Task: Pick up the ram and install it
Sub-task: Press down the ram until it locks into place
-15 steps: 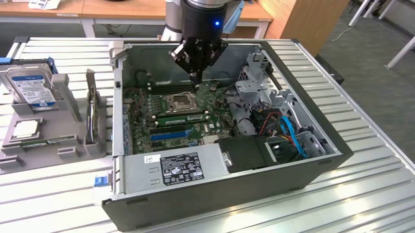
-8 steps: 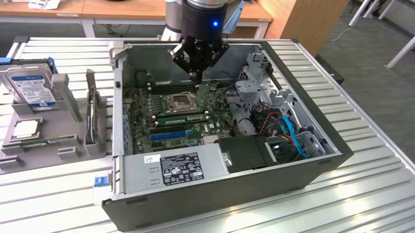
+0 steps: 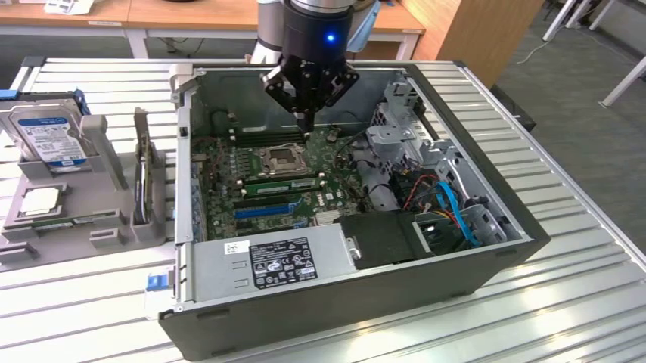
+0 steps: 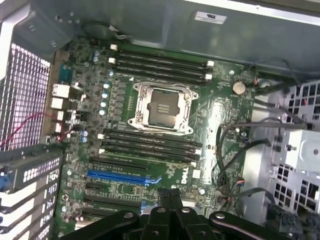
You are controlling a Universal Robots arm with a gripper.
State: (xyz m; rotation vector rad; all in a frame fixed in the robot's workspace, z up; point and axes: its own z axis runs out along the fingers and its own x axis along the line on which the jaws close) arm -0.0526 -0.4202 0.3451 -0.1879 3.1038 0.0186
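Note:
The ram (image 3: 63,222), a thin green stick, lies flat at the front of the grey parts tray (image 3: 111,227) at the exterior view's left, outside the computer. My gripper (image 3: 302,118) hangs inside the open computer case (image 3: 474,257), above the motherboard (image 3: 265,198) and near the back row of memory slots (image 3: 266,136). Its fingers are shut together with nothing between them. In the wrist view the shut gripper (image 4: 172,197) points down over the board, with the empty processor socket (image 4: 162,107) between two banks of dark memory slots (image 4: 150,145).
A hard drive (image 3: 45,136) with a blue-white label and a square silver processor chip (image 3: 38,200) sit on the same tray. Inside the case are the power supply (image 3: 272,261), a drive cage (image 3: 399,140) and blue cables (image 3: 459,215). The case walls stand around the board.

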